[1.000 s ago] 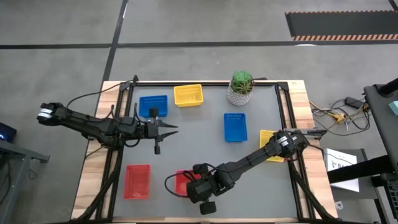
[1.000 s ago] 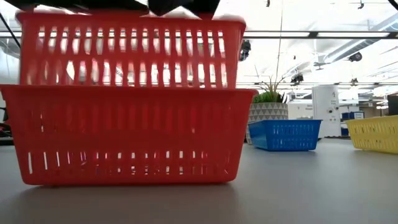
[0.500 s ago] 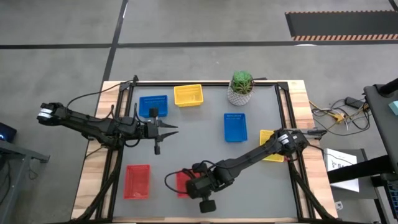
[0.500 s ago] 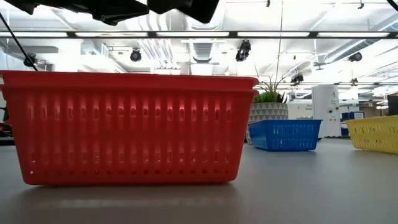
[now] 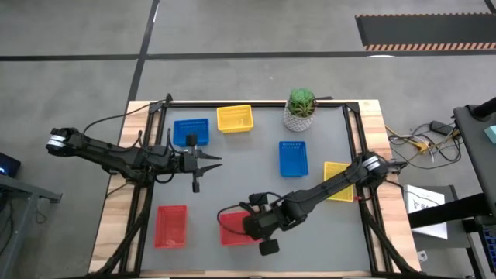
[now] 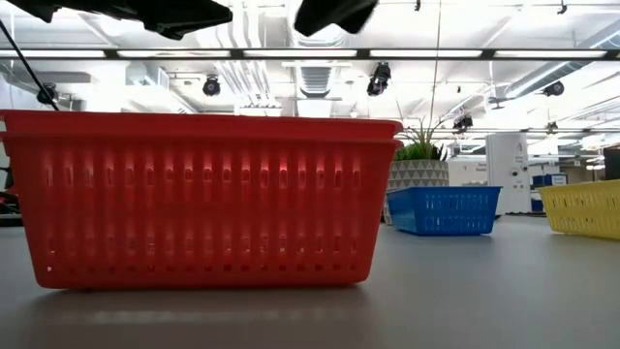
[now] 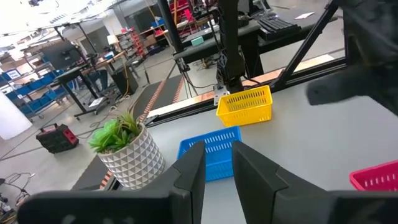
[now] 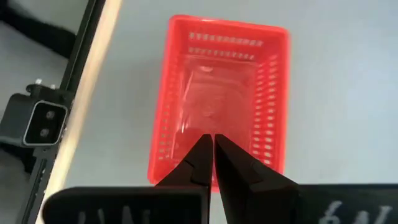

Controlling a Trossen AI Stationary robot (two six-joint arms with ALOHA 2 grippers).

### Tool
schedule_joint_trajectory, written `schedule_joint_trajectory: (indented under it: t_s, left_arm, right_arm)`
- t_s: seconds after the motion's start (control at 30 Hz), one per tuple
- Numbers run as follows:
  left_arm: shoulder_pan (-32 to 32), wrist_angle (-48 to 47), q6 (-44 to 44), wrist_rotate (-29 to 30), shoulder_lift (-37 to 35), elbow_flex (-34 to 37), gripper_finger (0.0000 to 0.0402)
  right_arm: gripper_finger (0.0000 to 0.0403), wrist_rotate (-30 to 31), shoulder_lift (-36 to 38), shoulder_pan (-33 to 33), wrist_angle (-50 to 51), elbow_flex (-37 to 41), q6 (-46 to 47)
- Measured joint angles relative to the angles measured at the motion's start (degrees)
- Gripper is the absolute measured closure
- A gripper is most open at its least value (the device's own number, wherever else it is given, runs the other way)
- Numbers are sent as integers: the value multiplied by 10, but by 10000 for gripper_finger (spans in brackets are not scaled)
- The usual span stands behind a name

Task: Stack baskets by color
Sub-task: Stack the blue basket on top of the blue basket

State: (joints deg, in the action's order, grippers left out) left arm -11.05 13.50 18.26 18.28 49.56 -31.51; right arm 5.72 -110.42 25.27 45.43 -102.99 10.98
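Now, going from the left, a single red basket (image 5: 171, 225) is seen near the front left corner, and the left gripper (image 5: 208, 161) hovers narrowly parted and empty beside a blue basket (image 5: 191, 132). A second ago one red basket was still raised; it is now nested fully in the red stack (image 5: 235, 229). The right gripper (image 8: 209, 151), shut and empty, is lifted above it. One red basket remains to be added.

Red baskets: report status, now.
Right gripper shut, empty, above nested red pair. Left gripper idle, near blue basket. Third red basket apart. Nothing in the way.
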Motion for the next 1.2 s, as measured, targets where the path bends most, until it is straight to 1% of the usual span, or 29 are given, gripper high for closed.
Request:
schedule_joint_trajectory:
  t_s: [0.2, 0.3, 0.47, 0.6, 0.8, 0.93, 1.03, 1.2]
  left_arm:
    - [0, 0, -1, 0, 0, 0, 338]
    - [0, 1, -2, 0, 0, 0, 338]
    - [0, 11, -2, 0, 0, 0, 338]
    - [1, 17, -5, 0, 0, 0, 338]
    - [0, 30, -15, 0, 0, 0, 338]
    - [0, 70, -23, 0, 18, 0, 338]
    - [0, 118, -30, 0, 49, -1, 338]
    - [0, 178, -29, 0, 125, -9, 338]
  right_arm:
    - [394, 56, 100, -1, -76, 144, 38]
    - [394, 65, 151, -1, -132, 217, 44]
    - [394, 100, 230, -1, -238, 337, 23]
    - [394, 139, 287, -1, -335, 430, -21]
    - [394, 143, 354, -1, -543, 580, -112]
    - [394, 140, 390, -3, -645, 662, -155]
    - [394, 137, 420, -11, -691, 709, -172]
    - [394, 133, 474, -34, -718, 766, -201]
